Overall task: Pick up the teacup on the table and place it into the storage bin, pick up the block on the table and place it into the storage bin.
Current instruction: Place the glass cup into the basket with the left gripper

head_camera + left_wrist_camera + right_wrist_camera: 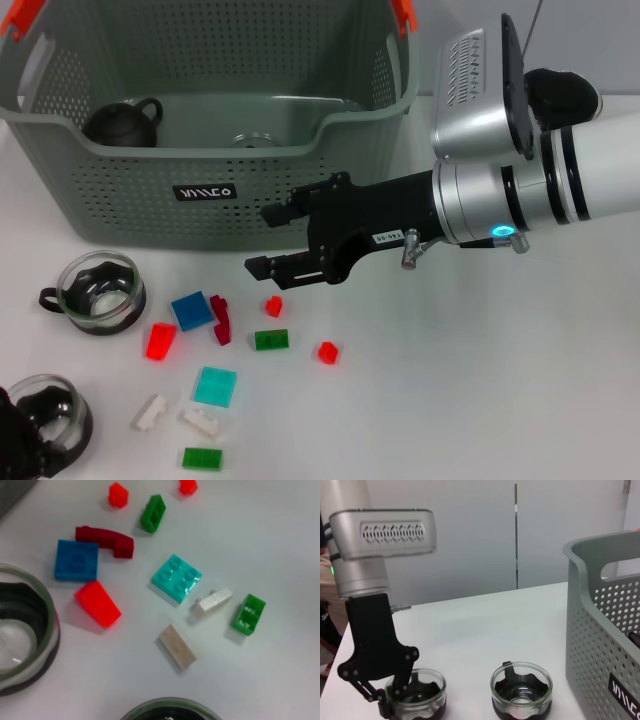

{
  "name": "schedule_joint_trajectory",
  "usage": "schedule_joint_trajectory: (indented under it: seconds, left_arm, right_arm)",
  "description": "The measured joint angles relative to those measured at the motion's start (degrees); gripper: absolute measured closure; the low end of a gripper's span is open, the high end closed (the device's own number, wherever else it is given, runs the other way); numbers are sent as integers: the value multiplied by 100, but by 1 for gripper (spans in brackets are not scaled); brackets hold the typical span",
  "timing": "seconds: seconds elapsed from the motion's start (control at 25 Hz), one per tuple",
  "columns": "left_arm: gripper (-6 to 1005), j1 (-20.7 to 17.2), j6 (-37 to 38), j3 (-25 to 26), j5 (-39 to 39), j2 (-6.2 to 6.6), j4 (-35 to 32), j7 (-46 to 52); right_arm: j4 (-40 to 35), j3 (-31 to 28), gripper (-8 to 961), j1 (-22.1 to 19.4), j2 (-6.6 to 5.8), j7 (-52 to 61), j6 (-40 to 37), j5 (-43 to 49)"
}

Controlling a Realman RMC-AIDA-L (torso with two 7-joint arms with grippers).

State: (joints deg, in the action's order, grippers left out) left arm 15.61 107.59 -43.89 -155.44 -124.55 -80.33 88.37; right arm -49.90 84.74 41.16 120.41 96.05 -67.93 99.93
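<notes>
Clear glass with a black base and handle: two teacups stand on the white table at the robot's left, just in front of the storage bin. The near teacup sits at the table's front corner, and the left gripper is on it. The right wrist view shows its black jaws lowered over the cup's rim, one finger reaching inside the glass, apparently pinching the wall, though full closure is hard to confirm. The second teacup stands free, close to the bin's front wall. Inside the bin a dark teapot-like vessel already rests in the left corner.

Between the cups and the table's middle lies a scatter of blocks: a blue square block, a red wedge, a turquoise plate, green, white and small red bricks.

The right gripper hovers in front of the bin's wall, above the blocks, jaws spread and empty.

The step in hand looks like lifting the near teacup. Doing it well means a firm pinch on the glass wall, a straight rise clear of the second cup, then carrying it over the bin's tall rim before lowering, away from the dark vessel.
</notes>
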Motion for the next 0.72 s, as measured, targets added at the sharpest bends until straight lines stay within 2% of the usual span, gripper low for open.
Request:
schedule_joint_trajectory:
  seconds: [0.24,0.52,0.72]
  left_arm:
    - [943,152,657,721,517,37,-60,-57]
    - [948,132,811,1007,785,22,-62,11]
    - [950,151,1053,1284,1815,68,-62,626]
  right_arm:
    - [-1,-9,267,-30,-13,-1,-5,0]
    - [-2,-51,268,-39,-21,-52,-48,27]
    - [63,-166,268,-61,-86,-12,-350,60]
